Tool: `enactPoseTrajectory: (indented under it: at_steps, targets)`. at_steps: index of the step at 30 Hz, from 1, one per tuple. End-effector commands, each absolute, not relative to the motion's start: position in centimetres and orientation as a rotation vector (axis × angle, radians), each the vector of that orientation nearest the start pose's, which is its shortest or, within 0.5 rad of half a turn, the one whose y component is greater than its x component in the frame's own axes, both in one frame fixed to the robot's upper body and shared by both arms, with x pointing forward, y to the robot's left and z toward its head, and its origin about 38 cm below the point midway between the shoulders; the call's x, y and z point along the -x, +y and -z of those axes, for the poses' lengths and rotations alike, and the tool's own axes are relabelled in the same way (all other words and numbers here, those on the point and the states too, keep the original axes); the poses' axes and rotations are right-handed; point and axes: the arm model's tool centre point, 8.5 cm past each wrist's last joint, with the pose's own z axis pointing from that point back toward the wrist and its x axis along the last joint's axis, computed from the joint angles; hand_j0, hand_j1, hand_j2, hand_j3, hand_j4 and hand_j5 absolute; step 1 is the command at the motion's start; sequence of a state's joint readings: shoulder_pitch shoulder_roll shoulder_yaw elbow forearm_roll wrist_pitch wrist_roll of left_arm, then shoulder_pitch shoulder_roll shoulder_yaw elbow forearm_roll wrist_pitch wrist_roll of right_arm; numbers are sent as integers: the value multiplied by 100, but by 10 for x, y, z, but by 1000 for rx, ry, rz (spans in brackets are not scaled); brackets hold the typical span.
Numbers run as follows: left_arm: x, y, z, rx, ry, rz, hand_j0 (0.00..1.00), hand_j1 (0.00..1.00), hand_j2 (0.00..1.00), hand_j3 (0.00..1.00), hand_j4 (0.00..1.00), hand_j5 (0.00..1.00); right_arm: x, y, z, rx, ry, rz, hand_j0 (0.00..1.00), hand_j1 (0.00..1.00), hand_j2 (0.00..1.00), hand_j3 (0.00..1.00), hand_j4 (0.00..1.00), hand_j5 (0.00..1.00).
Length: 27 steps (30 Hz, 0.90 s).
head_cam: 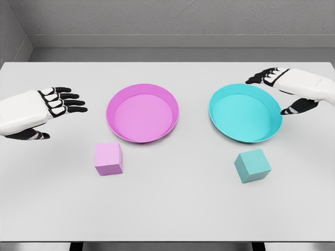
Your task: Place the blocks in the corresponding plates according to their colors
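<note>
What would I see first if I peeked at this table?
Two bright plates in the middle of the white table: a pink plate on the left and a turquoise plate on the right, both with nothing in them. In front of each sits a block of the same color, the pink block and the turquoise block. The left hand and right hand hover open at the sides.

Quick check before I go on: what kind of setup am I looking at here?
Likely a bare simulated test bench, not a real room: a plain white table against grey walls, holding only a pink plate and cyan plate, each with a matching block in front.
</note>
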<state>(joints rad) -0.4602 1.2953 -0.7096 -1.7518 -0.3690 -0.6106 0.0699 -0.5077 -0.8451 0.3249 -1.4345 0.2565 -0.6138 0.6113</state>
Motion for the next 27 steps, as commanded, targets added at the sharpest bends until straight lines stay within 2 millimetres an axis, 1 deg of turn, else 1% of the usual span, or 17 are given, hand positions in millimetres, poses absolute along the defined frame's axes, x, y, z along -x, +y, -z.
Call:
enactPoseTrajectory:
  at_steps: [1,3,4,5,6,7,8,9,11,13,14,16,18,20,23,25,27]
  targets:
    - [-343,358,-258,705,2239,-2723,100,100,100,100,100,100,-425,-360,-247,428,-1494,-1868,100,100,100,100,100,100]
    - [-344,364,-254,708,2237,-2754,100,100,100,100,100,100,-427,-361,-251,449,-1491,-1873,100,100,100,100,100,100]
    - [-345,360,-252,693,2243,-2748,100,100,100,100,100,100,-428,-363,-255,461,-1495,-1869,100,100,100,100,100,100]
    - [-348,356,-259,701,2238,-2724,100,100,100,100,100,100,-429,-364,-256,468,-1496,-1867,100,100,100,100,100,100]
    - [-347,354,-256,686,2224,-2739,100,100,100,100,100,100,-429,-364,-257,469,-1497,-1867,100,100,100,100,100,100]
    - [-348,347,-246,632,2166,-2802,100,100,100,100,100,100,-428,-363,-256,465,-1498,-1869,100,100,100,100,100,100]
    - [-350,334,-234,576,2057,-2869,100,100,100,100,100,100,-427,-362,-251,452,-1492,-1869,100,100,100,100,100,100]
    - [-354,322,-226,579,1974,-2870,98,98,98,98,98,98,-424,-363,-244,438,-1474,-1873,100,100,100,100,100,100]
    - [-354,315,-228,586,1928,-2853,98,98,98,98,98,98,-420,-363,-242,430,-1447,-1908,100,100,100,100,100,100]
    - [-360,303,-230,561,1835,-2895,98,98,98,98,98,98,-401,-337,-234,358,-1395,-2068,100,100,100,100,100,100]
    - [-362,296,-227,540,1815,-2905,98,98,98,98,98,98,-400,-336,-235,357,-1395,-2078,100,100,100,100,100,100]
    - [-364,286,-226,519,1831,-2884,98,98,98,98,98,98,-404,-334,-244,375,-1410,-2084,100,100,100,100,100,100]
    - [-364,286,-226,517,1832,-2885,98,98,98,98,98,98,-414,-326,-251,375,-1380,-2139,100,100,100,100,100,100]
    - [-362,281,-221,485,1838,-2884,98,98,98,98,98,98,-414,-316,-242,325,-1292,-2238,100,100,100,100,100,100]
    - [-359,271,-210,421,1847,-2885,98,98,98,98,98,98,-402,-330,-235,310,-1197,-2284,100,100,100,100,100,100]
    - [-358,270,-207,404,1844,-2891,99,99,99,99,99,99,-382,-327,-235,280,-1155,-2357,100,100,100,100,100,100]
    - [-355,269,-202,378,1835,-2903,98,98,98,98,98,98,-379,-330,-237,286,-1145,-2366,100,100,100,100,100,100]
